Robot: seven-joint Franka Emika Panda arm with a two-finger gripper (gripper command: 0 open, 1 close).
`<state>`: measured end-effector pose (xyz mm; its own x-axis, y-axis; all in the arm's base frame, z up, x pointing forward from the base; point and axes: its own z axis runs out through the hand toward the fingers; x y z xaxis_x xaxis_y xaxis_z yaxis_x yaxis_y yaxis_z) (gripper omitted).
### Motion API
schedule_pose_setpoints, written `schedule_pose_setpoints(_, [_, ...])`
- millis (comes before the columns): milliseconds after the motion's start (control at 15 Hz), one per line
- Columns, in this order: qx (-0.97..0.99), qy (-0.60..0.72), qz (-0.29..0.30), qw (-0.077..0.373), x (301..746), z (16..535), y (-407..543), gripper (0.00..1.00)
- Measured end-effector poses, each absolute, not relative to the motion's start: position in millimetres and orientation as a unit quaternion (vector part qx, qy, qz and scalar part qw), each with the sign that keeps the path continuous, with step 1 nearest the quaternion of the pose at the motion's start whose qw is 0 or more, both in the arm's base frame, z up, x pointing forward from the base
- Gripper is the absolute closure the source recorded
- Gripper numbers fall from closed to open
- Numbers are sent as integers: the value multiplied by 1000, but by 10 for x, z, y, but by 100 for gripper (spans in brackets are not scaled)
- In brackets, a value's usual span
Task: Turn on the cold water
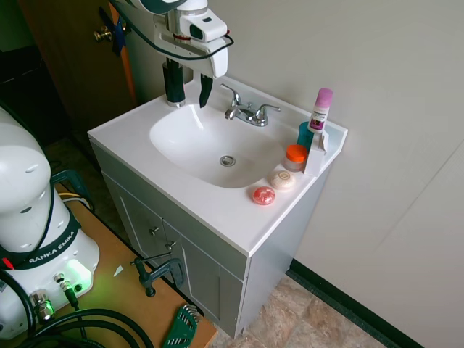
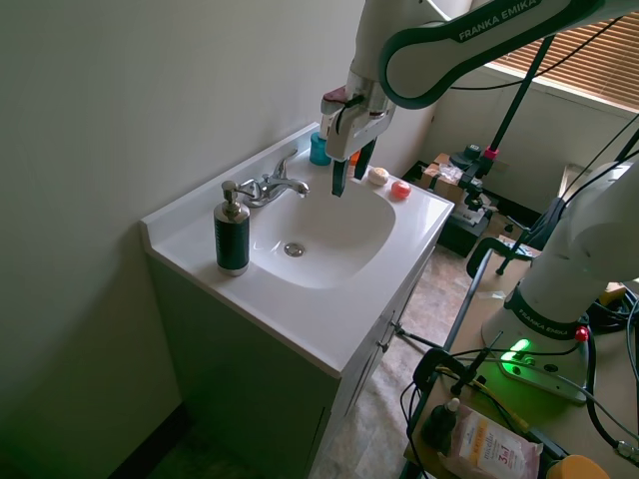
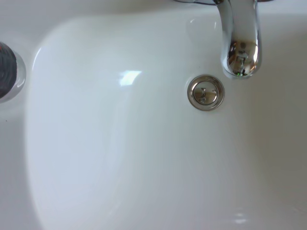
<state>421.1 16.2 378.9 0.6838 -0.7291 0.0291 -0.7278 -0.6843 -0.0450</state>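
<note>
A chrome two-lever faucet (image 1: 247, 114) stands at the back of the white sink (image 1: 217, 210). The cold tap is its right-hand lever (image 1: 267, 110), the far one in the second exterior view (image 2: 288, 160). No water runs from the spout (image 3: 240, 48), and the basin around the drain (image 3: 205, 92) looks dry. My gripper (image 2: 352, 172) hangs open over the basin's left part. It is in front of and to the left of the faucet, clear of both levers, with nothing between its fingers (image 1: 205, 88).
A black soap pump bottle (image 2: 232, 235) stands on the sink's back left corner, close beside the gripper. On the right side are a pink-capped bottle (image 1: 320, 109), a teal cup (image 1: 305, 133), an orange-lidded jar (image 1: 295, 154) and two round soaps (image 1: 264, 195). The wall rises right behind the faucet.
</note>
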Motion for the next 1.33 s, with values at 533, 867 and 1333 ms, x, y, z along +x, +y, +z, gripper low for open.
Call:
schedule_pose_setpoints(533, [-874, 476, -94, -14, 4797, 3500, -420, 0])
schedule_pose_setpoints(867, [-840, 514, -171, -36, 5693, 3398, -785, 0])
schedule_pose_setpoints(1333, [-828, 521, -200, -59, 6018, 3198, -987, 0])
